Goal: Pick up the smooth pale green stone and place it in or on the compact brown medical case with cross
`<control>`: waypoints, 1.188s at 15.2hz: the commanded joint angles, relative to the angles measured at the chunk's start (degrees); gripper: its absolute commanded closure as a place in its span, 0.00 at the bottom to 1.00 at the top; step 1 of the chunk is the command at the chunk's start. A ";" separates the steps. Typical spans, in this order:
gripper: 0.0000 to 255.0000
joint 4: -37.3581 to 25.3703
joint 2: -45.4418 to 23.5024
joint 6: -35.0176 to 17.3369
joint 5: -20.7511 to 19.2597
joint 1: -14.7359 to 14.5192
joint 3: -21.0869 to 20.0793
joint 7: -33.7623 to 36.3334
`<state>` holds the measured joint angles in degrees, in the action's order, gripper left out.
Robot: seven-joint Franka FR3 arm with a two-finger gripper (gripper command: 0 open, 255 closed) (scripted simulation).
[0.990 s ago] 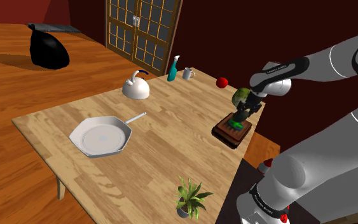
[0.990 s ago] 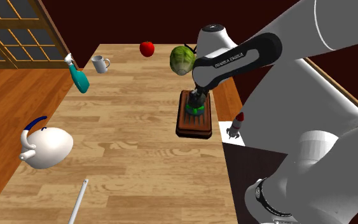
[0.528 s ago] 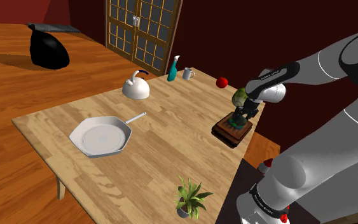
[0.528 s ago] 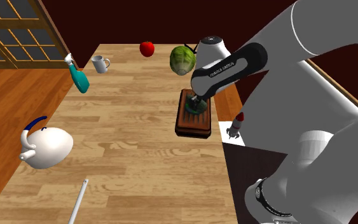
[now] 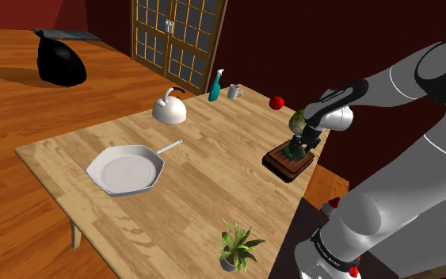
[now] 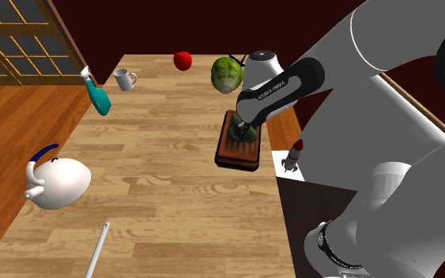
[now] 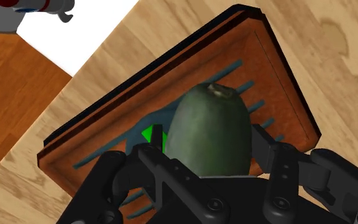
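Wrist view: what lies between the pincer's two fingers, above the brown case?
The green stone lies there, clasped on both sides by the pincer, directly over the brown case. The wrist view shows this.

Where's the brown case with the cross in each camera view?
Shoulder view: case at the table's right edge.
Second exterior view: case right of centre, at the table's edge.
Wrist view: case directly under the hand.
Shared landmark: the green stone in the hand's grip.
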<state>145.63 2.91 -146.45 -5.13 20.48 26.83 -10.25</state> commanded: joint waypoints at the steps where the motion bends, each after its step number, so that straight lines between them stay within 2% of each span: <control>1: 1.00 0.04 -0.12 -0.03 0.02 -0.05 -0.04 -0.01; 2: 0.00 0.01 -0.11 0.01 0.02 -0.04 -0.03 -0.02; 7: 0.00 0.04 -0.12 -0.03 0.02 -0.05 -0.04 -0.01; 11: 0.00 -1.68 7.00 8.37 -3.73 0.47 -0.89 2.82; 18: 0.00 -1.68 7.00 8.37 -3.72 0.51 -0.93 2.81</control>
<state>143.96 9.90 -138.10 -8.85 20.99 25.90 -7.45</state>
